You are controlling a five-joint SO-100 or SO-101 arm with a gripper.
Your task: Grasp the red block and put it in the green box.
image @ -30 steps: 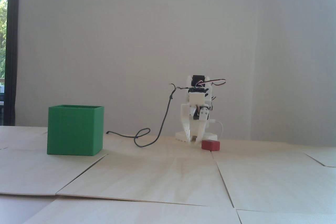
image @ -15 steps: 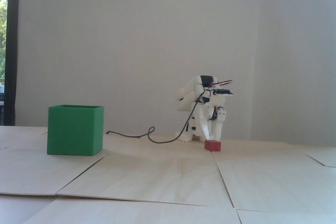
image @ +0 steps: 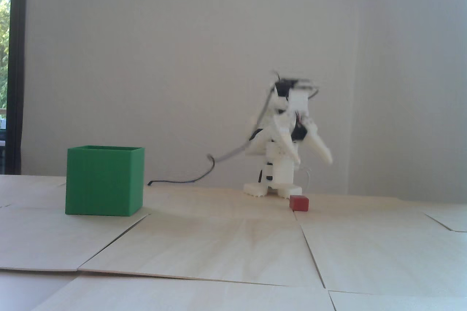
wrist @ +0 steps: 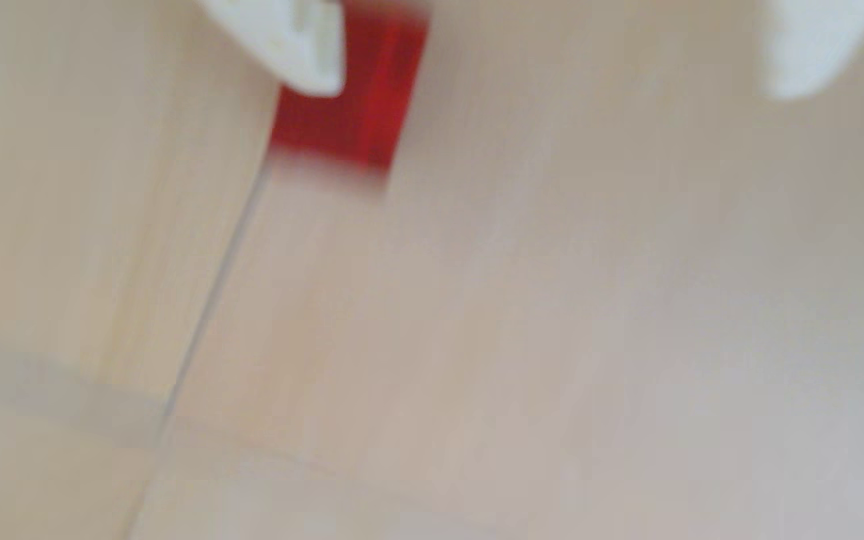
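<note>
White gripper hangs with its fingers spread wide and empty above the pale wooden table. Just below its tips lies the red block, partly behind one fingertip in the wrist view. Well off to the gripper's side in the fixed view stands the green box.

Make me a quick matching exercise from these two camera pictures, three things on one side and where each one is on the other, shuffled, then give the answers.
Things:
1. red block
2. green box
3. hand

Places, as the fixed view shows them:
A. raised above the table, fingers spread
B. on the table, left of the arm
C. on the table, just in front of the arm's base

Pairs: 1-C, 2-B, 3-A
</note>
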